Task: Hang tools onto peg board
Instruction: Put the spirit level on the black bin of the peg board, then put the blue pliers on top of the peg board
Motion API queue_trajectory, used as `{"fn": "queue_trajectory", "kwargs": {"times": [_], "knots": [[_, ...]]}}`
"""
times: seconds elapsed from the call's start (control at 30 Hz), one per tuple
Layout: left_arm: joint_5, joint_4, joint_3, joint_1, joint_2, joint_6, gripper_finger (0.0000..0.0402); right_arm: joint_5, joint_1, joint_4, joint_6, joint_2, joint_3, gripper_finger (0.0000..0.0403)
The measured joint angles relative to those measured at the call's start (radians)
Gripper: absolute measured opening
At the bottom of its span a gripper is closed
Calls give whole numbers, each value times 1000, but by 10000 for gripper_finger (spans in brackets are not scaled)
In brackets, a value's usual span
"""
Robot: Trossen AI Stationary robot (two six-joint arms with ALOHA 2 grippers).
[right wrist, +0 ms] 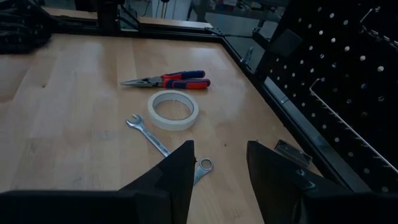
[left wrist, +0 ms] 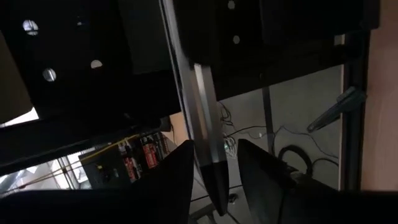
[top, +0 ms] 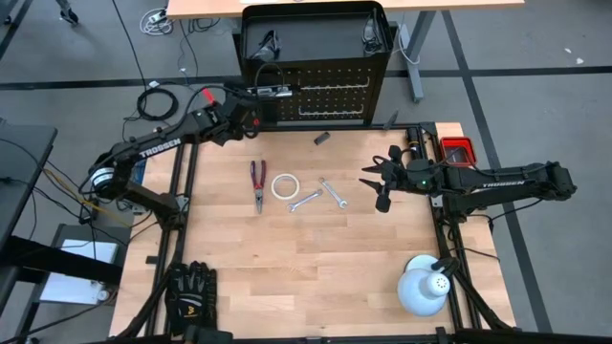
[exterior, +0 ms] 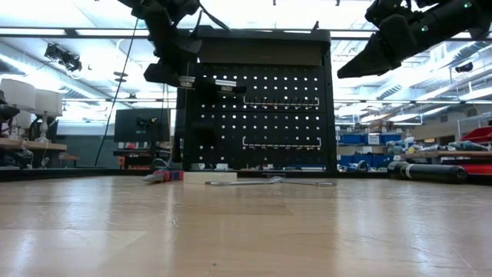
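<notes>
the wooden worktop (top: 316, 268) carries the loose tools, and the black peg board (top: 330, 91) stands upright at its far edge, topped by a tray-like shelf (top: 311, 33). the left arm reaches to the board's left part, where the left gripper (top: 256, 93) has its fingers (left wrist: 180, 174) part open around a slim level bar (left wrist: 202, 118) held up against the perforated panel, high above the wood in the low view. the right arm lies along the right edge, and the right gripper (top: 380, 182) hangs in the air with its fingers (right wrist: 177, 171) spread apart and nothing between them. a white dome lamp (top: 424, 287) sits near the front right corner and black gloves (top: 191, 291) lie at the front left. mid-worktop, red-handled pliers (top: 257, 182) lie beside the white tape roll (top: 284, 185), then two silver wrenches (top: 320, 196) that nearly touch at their ends. a small red box (top: 456, 149) sits by the right rail, and a small dark item (top: 321, 139) lies near the board's foot.
</notes>
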Motion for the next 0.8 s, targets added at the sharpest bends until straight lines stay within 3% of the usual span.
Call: {"fn": "queue_trajectory", "kwargs": {"times": [0.53, 0.8], "knots": [[-169, -4, 0, -118, 0, -31, 127, 0, 0, 0, 1, 0, 0, 156], [-195, -112, 0, -194, 0, -200, 127, 0, 0, 0, 8, 0, 0, 156]]}}
